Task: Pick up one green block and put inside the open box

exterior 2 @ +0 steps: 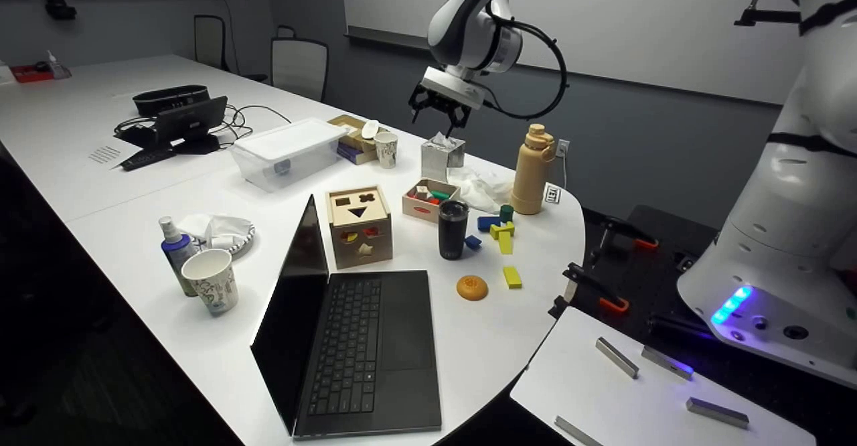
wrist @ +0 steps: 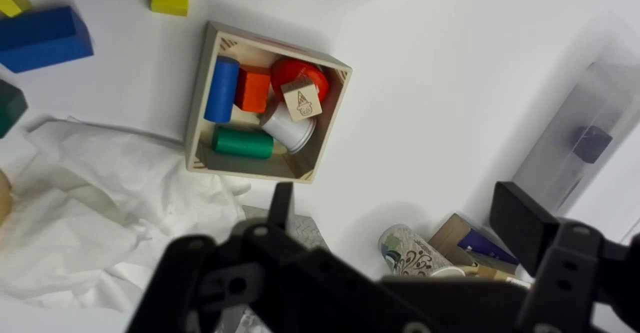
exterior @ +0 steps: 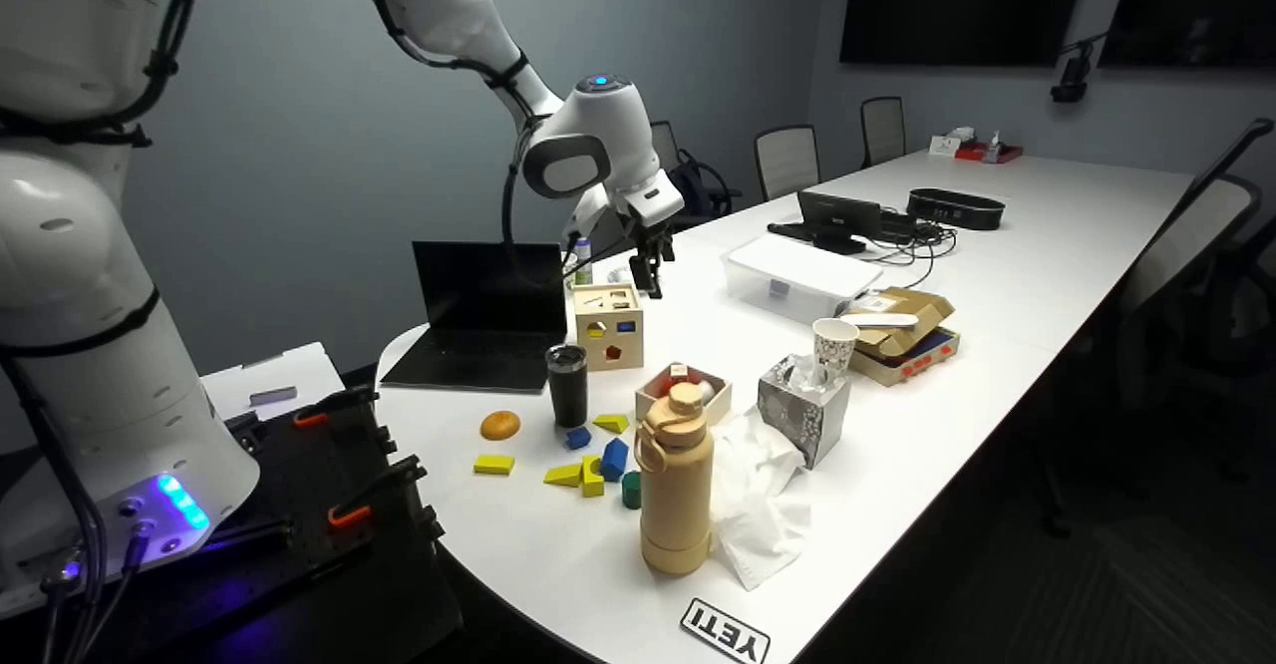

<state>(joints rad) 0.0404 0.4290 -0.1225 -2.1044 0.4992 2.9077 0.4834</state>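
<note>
A green block (exterior: 631, 490) stands on the surface (wrist: 425, 98), near a blue block (exterior: 615, 457) on one side and the bottle (exterior: 676, 490) on the other; the wrist view cuts it off at its edge. Crumpled tissue (wrist: 100, 188) lies near it, toward the box (wrist: 235, 165). A green cylinder (wrist: 243, 142) is already in that box, lying on its side just beside a white cup (wrist: 287, 125). The jaws hang above the surface, off to one side of the box, spread wide and holding nothing.

Two readings fit, and I cannot settle which. If the green cylinder is the piece wanted, the placing is done and only backing away is left. If the loose green block is, the step is the approach, with the grasp not yet made. That would call for crossing past the box toward the bottle, then coming down with the jaws turned to miss the blue block and the bottle; either could be knocked. After gripping, lift above the box's rim and let go inside.
</note>
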